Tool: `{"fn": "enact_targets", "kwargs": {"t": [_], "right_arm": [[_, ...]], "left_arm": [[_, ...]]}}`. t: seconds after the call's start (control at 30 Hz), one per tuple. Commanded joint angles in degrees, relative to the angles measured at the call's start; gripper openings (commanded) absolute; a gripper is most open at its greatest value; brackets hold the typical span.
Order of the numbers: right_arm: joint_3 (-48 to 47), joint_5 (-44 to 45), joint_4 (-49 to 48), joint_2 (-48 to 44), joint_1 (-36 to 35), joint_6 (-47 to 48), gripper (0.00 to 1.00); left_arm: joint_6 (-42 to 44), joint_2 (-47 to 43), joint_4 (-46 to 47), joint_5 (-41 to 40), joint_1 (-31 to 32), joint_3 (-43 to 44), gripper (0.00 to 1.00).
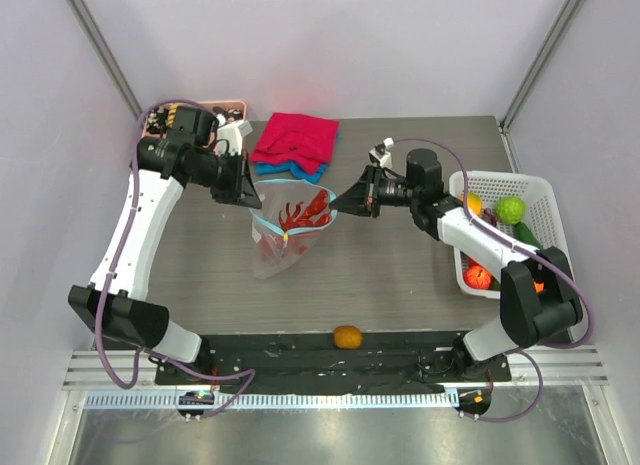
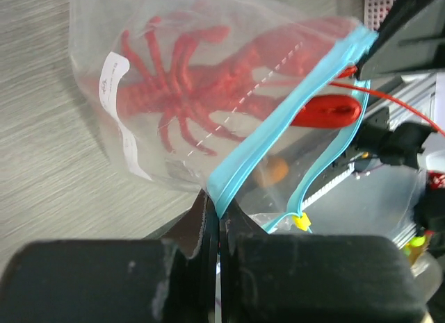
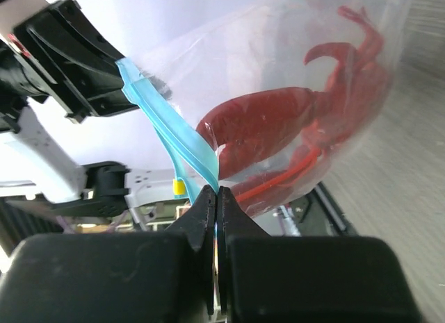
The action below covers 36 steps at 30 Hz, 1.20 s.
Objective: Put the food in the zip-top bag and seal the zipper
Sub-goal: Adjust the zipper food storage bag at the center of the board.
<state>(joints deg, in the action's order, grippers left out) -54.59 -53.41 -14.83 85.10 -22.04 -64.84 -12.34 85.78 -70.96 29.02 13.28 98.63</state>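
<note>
surface: grey wood-grain table, zip-top bag mid-table | room: white walls

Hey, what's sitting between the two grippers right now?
The zip-top bag, red lobster inside, hangs between left gripper and right gripper; the top view shows it.

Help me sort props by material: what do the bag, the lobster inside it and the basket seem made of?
Bag: thin clear plastic film, see-through, creased and glinting. Lobster: probably moulded plastic or rubber, glossy red with bright highlights. Basket: likely rigid white plastic, matte, with open grid walls.
</note>
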Motion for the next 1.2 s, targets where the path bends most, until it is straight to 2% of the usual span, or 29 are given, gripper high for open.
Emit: {"fn": "enact_targets", "kwargs": {"t": [0.0, 0.13, 0.2, 0.23, 0.27, 0.33, 0.4, 0.43, 0.47, 0.57, 0.67, 0.7, 0.8, 0.9, 0.97, 1.07, 1.17], "right_arm": [[-6.92, -6.0, 0.06, -1.25, -1.07, -5.65, 0.01], [-7.38, -7.59, 6.12, -1.17, -2.83, -2.49, 0.01], [-4.41, -6.01, 2.28, 1.2, -3.01, -4.5, 0.01], [-4.13, -5.14, 2.17, 2.17, -2.83, -2.77, 0.01], [-4.21, -2.87, 3.57, 3.83, -2.4, -1.27, 0.01], [-7.18, -3.71, 0.61, 4.81, -2.74, -1.87, 0.01], [-13.75, -4.43, 5.13, 5.08, -3.97, 1.09, 0.01], [-15.1, -3.82, 9.69, 4.73, -4.06, 8.6, 0.01], [-15.28, -3.29, 16.26, 4.38, -4.06, 11.03, 0.01], [-11.25, -2.84, 16.77, 3.5, -3.45, 11.67, 0.01], [-9.57, -1.18, 16.76, 2.27, -3.01, 13.07, 0.01], [-9.57, -1.26, 16.85, 2.18, -3.01, 12.9, 0.01], [-10.01, -1.17, 16.5, 2.17, -2.92, 13.25, 0.01], [-10.28, -1.52, 16.24, 2.44, -2.92, 12.81, 0.01], [-10.28, -1.61, 16.06, 2.18, -3.01, 12.89, 0.01], [-10.19, -2.05, 15.71, 1.74, -3.53, 12.54, 0.01], [-10.45, -2.05, 15.71, 1.39, -4.06, 12.72, 0.01]], "left_arm": [[8.45, -3.51, -13.82, 2.61, 1.75, 6.56, 0.0], [9.01, -3.16, -16.15, 7.02, 3.85, 6.67, 0.0], [4.99, -2.81, -12.47, 7.46, 5.08, 2.99, 0.0], [4.17, -2.37, -7.58, 4.33, 7.09, 0.88, 0.0], [3.56, -1.67, -6.05, 2.56, 7.72, -2.79, 0.0], [4.5, 2.97, -4.19, 0.27, 7.64, -4.06, 0.0], [4.61, 6.41, -2.44, -1.41, 6.85, -3.09, 0.0], [2.25, 6.42, -0.95, -0.37, 4.76, -3.53, 0.0], [1.19, 5.98, 3.33, 0.07, 3.78, -5.01, 0.0], [0.73, 2.13, 9.24, 1.56, 2.28, -8.7, 0.0], [2.66, -3.41, 15.49, 3.23, 2.19, -12.57, 0.24], [3.45, -4.64, 17.15, 4.02, 2.1, -13.11, 0.42], [7.75, -10.7, 20.75, 6.04, 2.1, -15.13, 0.61], [11.27, -18.34, 25.76, 7.97, 2.36, -18.02, 0.71], [14.16, -22.12, 30.43, 10.17, 3.59, -20.4, 0.7], [20.85, -22.85, 31.58, 7.29, 11.49, -21.72, 0.64], [23.68, -21.62, 34.72, 5.54, 16.07, -22.95, 0.66]]}}
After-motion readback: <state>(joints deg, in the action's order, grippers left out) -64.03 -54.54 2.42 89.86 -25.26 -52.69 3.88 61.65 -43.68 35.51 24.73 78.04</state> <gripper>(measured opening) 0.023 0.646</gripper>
